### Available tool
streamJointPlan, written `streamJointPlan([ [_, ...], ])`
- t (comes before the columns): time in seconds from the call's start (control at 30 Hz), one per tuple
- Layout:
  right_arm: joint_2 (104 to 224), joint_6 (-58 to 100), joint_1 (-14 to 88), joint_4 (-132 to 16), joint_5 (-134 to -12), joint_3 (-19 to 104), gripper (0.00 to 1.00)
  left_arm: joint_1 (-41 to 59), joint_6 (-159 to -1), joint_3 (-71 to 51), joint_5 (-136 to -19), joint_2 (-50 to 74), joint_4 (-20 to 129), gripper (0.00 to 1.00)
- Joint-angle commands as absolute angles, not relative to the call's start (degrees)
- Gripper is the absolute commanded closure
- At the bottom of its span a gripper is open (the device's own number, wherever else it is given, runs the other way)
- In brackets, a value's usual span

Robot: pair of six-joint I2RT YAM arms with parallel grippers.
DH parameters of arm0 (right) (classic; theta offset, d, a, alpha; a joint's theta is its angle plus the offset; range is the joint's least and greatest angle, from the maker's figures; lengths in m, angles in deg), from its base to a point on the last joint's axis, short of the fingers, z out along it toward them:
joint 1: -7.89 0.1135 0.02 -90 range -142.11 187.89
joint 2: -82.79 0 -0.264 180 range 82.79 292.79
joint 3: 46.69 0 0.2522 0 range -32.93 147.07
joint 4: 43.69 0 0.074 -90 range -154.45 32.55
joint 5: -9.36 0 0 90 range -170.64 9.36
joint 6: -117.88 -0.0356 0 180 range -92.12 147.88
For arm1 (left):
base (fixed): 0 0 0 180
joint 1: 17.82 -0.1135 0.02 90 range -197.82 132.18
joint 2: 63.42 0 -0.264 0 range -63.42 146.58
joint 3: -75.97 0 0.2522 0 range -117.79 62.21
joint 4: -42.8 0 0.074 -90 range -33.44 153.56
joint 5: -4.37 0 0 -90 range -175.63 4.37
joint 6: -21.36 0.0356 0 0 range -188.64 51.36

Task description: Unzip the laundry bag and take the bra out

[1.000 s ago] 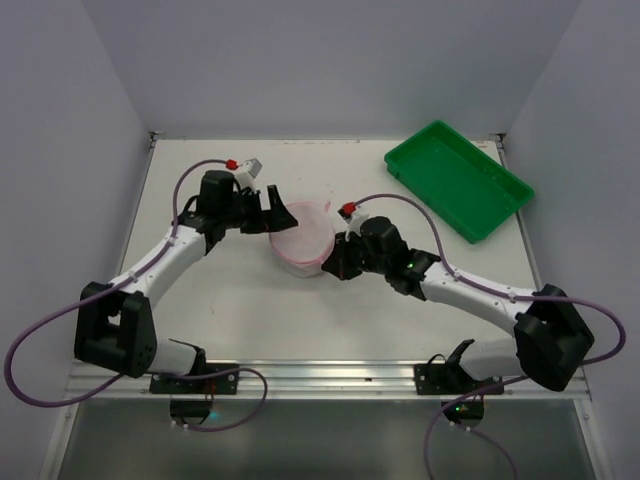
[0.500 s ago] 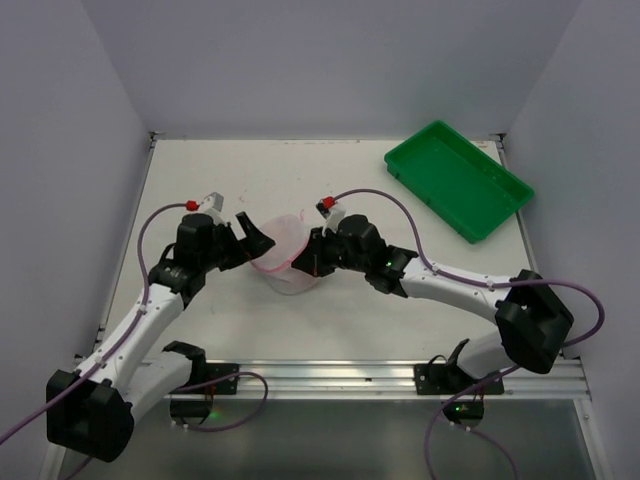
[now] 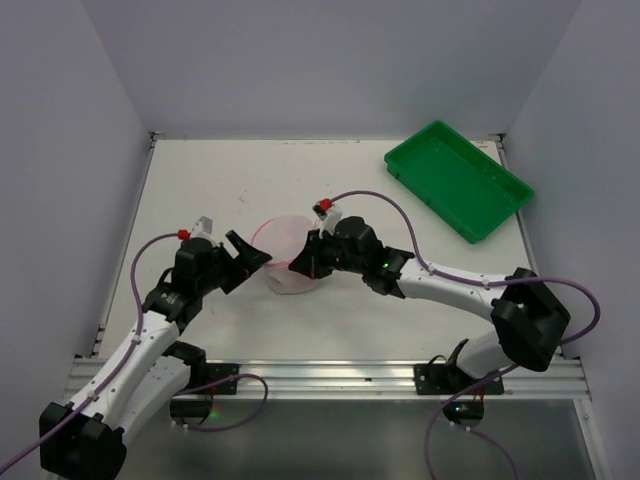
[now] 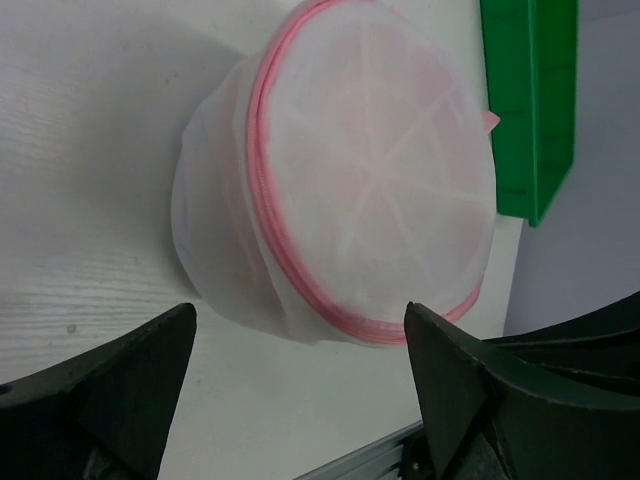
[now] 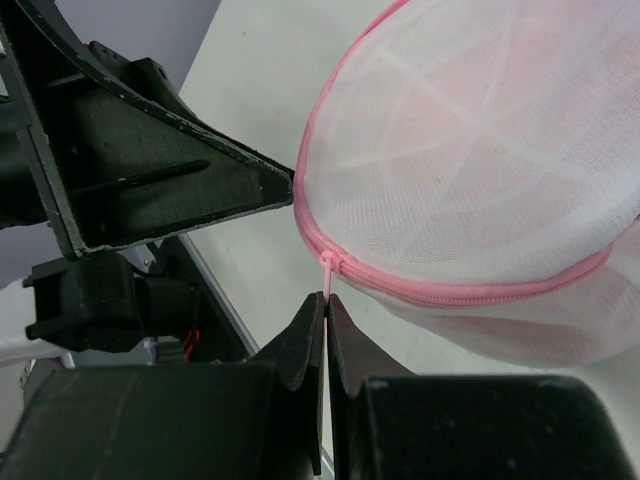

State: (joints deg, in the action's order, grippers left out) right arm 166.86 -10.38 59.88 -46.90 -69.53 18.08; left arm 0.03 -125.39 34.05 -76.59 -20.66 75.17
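Laundry bag (image 3: pixel 283 258), zip pull (image 5: pixel 327 280) between right jaws

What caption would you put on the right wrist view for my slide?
Right gripper shut on the pink zip pull of the white mesh laundry bag, ready to unzip.

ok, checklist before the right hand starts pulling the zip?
1. Right hand pinching zip pull: ok.
2. Left hand bracing laundry bag: not ok, open, no grip.
3. Zip started: not ok, closed where visible.
4. Sight of bra: cannot tell, mesh shows only a pink tint.
5. Green tray clear of both arms: ok.
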Motion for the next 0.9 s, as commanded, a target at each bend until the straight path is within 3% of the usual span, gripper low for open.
streamJointPlan([
  [0.0, 168.56, -10.44, 60.8, -44.62, -69.75, 20.25, 1.0, 2.22, -134.46, 35.75, -75.87, -21.15, 65.54, 0.15],
  [0.1, 169.01, -9.74, 61.41, -45.4, -69.57, 20.86, 1.0, 5.03, -136.49, 35.93, -78.33, -17.99, 61.84, 0.27],
  [0.17, 169.01, -8.86, 61.59, -46.19, -69.83, 21.04, 1.0, 6.88, -137.02, 36.02, -78.94, -15.27, 59.29, 0.43],
  [0.2, 168.83, -8.68, 61.68, -46.55, -70.01, 20.86, 1.0, 7.05, -136.93, 35.85, -79.03, -14.56, 58.94, 0.62],
  [0.27, 167.87, -7.98, 61.68, -47.78, -70.27, 19.99, 1.0, 7.23, -136.06, 35.67, -79.3, -13.68, 58.85, 0.84],
  [0.3, 167.6, -6.85, 61.42, -48.74, -70.62, 19.64, 1.0, 7.23, -134.92, 35.58, -79.39, -13.59, 59.11, 1.0],
  [0.47, 165.58, -3.85, 58.35, -50.94, -70.28, 16.56, 1.0, 6.71, -130.0, 33.03, -80.44, -13.5, 64.29, 1.0],
  [0.7, 161.54, -1.21, 42.82, -55.07, -66.59, 10.67, 1.0, 2.14, -122.26, 32.77, -75.08, -14.11, 67.72, 1.0],
  [0.87, 161.1, -0.25, 39.01, -55.78, -65.97, 10.05, 1.0, 1.87, -114.71, 31.98, -70.34, -10.52, 66.84, 1.0],
])
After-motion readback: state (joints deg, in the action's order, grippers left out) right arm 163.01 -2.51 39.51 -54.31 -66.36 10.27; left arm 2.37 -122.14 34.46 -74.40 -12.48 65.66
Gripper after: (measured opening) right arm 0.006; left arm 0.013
